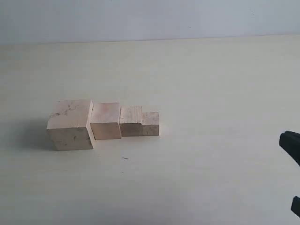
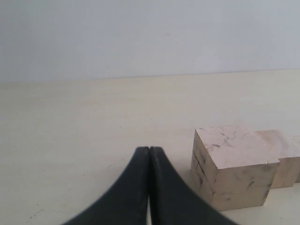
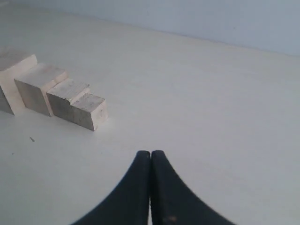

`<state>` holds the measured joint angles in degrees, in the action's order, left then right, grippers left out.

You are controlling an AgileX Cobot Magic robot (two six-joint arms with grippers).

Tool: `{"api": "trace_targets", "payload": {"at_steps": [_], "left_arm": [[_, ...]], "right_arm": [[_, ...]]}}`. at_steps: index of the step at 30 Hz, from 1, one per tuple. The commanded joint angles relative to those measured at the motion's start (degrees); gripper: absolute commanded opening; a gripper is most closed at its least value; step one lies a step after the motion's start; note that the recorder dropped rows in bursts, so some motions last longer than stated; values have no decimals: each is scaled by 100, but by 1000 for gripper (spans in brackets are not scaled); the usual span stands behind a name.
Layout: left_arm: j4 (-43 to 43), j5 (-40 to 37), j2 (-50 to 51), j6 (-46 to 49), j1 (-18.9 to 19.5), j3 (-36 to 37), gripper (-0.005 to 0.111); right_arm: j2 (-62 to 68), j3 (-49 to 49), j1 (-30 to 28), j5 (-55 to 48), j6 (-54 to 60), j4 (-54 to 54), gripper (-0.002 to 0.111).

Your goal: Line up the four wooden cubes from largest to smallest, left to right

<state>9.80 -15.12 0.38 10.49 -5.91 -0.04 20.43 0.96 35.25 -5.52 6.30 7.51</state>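
Observation:
Four pale wooden cubes stand touching in a row on the table. From left to right they are the largest cube (image 1: 70, 124) with dark marks, the second cube (image 1: 106, 121), the third cube (image 1: 131, 121) and the smallest cube (image 1: 150, 123). The left wrist view shows the largest cube (image 2: 232, 166) close beside my left gripper (image 2: 149, 152), which is shut and empty. My right gripper (image 3: 150, 154) is shut and empty too, well away from the smallest cube (image 3: 92, 111). Only a black part of the right gripper (image 1: 291, 145) shows at the exterior view's right edge.
The pale table (image 1: 211, 84) ends at a light wall (image 1: 150, 18) behind. A tiny dark speck (image 1: 124, 158) lies in front of the row.

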Motion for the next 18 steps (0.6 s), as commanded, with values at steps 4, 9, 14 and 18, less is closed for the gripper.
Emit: {"api": "trace_targets", "payload": {"at_steps": [4,9,14,18], "left_arm": [[49,18,-38,-17,9,4,0],[49,18,-38,-17,9,4,0],[49,18,-38,-17,9,4,0],[49,18,-38,-17,9,4,0]], "right_arm": [[-1603,-96,-1743,515,-34,4,0],[-2043,-96,-2603,35,-34,-6,0],[-2043,-96,-2603,-307,-164,6,0],[-2043,-96,-2730,-307,-182,6,0]]}}
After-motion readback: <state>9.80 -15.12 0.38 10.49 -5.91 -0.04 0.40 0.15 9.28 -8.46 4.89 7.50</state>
